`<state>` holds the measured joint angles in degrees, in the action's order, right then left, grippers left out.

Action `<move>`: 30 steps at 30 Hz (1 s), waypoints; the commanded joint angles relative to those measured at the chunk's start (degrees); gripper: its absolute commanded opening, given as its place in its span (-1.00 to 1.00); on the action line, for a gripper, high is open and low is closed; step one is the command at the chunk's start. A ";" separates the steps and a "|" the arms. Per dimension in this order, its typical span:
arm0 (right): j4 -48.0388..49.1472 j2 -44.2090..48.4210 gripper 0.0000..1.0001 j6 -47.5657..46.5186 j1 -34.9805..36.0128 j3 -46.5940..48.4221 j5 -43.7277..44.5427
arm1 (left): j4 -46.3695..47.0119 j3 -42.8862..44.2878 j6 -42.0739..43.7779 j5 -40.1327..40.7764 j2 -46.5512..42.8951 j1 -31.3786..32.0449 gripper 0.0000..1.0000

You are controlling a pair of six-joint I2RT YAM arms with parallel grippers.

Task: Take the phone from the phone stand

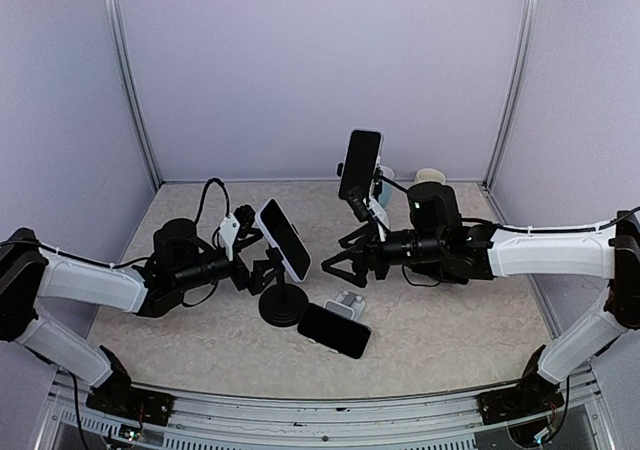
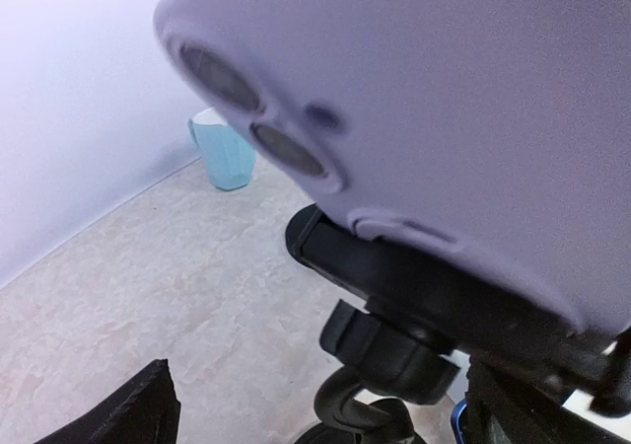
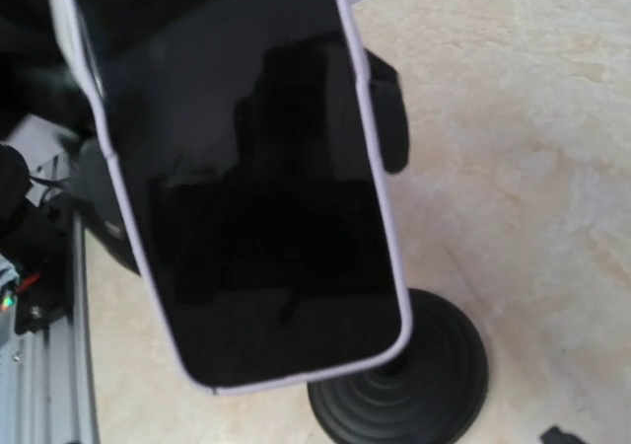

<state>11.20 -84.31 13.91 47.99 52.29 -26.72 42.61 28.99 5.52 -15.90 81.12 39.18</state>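
**Phone clamped in stand, both grippers empty**

The lilac-cased phone [image 1: 283,238] sits tilted in the clamp of the black stand [image 1: 284,307], near the middle of the table [image 1: 450,320]. The left gripper [image 1: 262,270] is spread wide beside the stand's neck, gripping nothing. The right gripper [image 1: 345,260], also spread, hangs just right of the phone.

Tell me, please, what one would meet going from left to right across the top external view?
left arm → lavender-cased phone → dark phone on the table → white cup → right arm
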 commanded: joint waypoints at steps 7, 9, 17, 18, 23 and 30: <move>-2.13 -7.20 1.00 -9.47 2.26 8.06 -3.68 | -4.23 -9.93 1.29 5.74 -19.11 0.67 0.98; -3.37 -8.61 1.00 -10.94 2.24 9.95 -6.67 | -6.25 -10.51 1.29 5.81 -22.34 1.12 0.98; -9.24 -14.84 1.00 -12.89 2.28 17.92 -12.71 | -13.49 -9.00 6.02 18.10 -25.82 12.11 0.97; -9.75 -15.65 1.00 -12.98 2.24 18.81 -13.53 | -14.25 -8.51 6.56 19.49 -25.68 13.91 0.97; -10.94 -18.17 1.00 -13.11 2.28 21.29 -13.54 | -16.83 -6.92 8.28 24.70 -26.43 18.69 0.98; -11.14 -20.80 1.00 -12.68 2.23 23.31 -11.91 | -18.70 -6.46 8.86 26.96 -28.48 20.00 0.97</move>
<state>1.04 -103.37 1.45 49.60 73.25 -38.76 25.80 20.32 13.10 7.79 54.11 58.61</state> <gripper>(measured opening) 0.999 0.988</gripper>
